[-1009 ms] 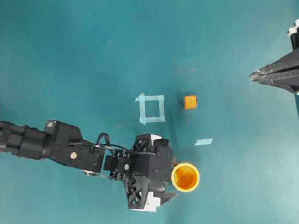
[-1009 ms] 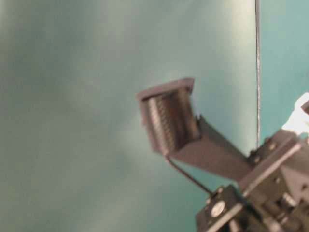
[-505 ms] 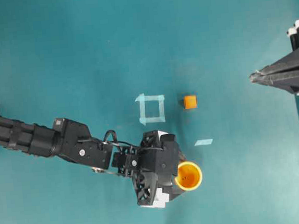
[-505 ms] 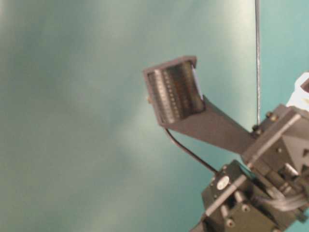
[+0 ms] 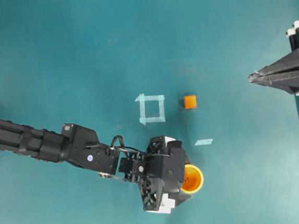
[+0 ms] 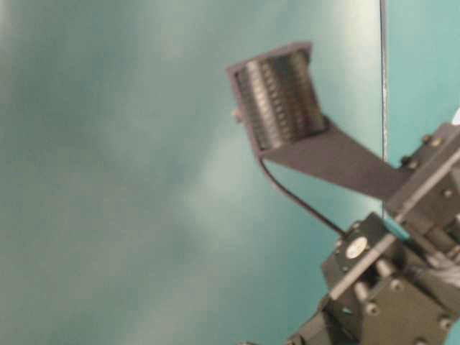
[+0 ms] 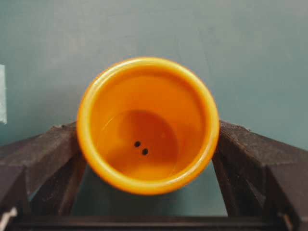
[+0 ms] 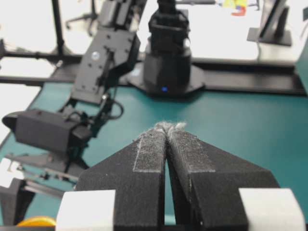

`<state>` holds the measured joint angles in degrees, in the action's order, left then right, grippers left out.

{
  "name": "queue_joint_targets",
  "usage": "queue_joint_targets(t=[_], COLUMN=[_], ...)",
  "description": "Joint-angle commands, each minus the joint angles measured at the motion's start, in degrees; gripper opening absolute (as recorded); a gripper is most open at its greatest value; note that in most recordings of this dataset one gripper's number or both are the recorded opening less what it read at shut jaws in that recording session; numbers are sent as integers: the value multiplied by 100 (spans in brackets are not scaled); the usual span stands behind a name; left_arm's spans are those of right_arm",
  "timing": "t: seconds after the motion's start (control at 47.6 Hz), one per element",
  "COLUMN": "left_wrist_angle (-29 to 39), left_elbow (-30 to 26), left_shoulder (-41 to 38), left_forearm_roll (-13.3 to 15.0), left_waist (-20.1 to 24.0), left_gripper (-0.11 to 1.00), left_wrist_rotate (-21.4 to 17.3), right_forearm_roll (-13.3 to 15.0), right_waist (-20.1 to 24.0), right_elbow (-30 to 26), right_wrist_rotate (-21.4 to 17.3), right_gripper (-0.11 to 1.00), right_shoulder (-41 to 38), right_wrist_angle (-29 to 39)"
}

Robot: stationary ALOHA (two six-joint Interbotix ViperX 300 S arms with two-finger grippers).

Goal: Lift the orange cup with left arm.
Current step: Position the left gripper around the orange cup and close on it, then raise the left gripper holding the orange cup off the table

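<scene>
The orange cup sits upright between the fingers of the left hand, which close against its sides.

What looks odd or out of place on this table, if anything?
Nothing looks spilled or broken. The orange cup stands upright and empty between the left tool's fingers. The only small oddity is frayed fuzz at the tip of the shut right tool.
</scene>
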<state>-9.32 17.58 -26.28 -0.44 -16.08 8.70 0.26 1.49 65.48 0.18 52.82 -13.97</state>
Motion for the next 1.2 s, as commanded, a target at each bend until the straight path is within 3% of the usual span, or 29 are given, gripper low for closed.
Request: queue_joint_targets(t=[0.0, 0.147, 0.336, 0.61, 0.925, 1.177], left_wrist_angle=[-53, -53, -88, -88, 97, 1063], left_elbow=[-167, -167, -176, -185, -360, -835], left_shoulder=[88, 97, 167, 826, 1248, 1362], left_forearm_roll=[9, -9, -9, -18, -35, -35], left_waist=[-18, 0, 18, 18, 18, 18], left_gripper=[85, 81, 64, 64, 64, 64], left_wrist_rotate=[-9, -26, -35, -149, -747, -835], right_forearm_roll=[9, 9, 9, 9, 9, 9], right_waist=[9, 9, 9, 9, 9, 0], right_elbow=[-193, -193, -193, -229, -237, -264], right_wrist_rotate=[-9, -26, -44, -53, -62, -62], right_gripper=[0, 0, 0, 0, 0, 0], right_shoulder=[-18, -18, -18, -18, -18, -18], right_wrist_angle=[-18, -18, 62, 158, 158, 158])
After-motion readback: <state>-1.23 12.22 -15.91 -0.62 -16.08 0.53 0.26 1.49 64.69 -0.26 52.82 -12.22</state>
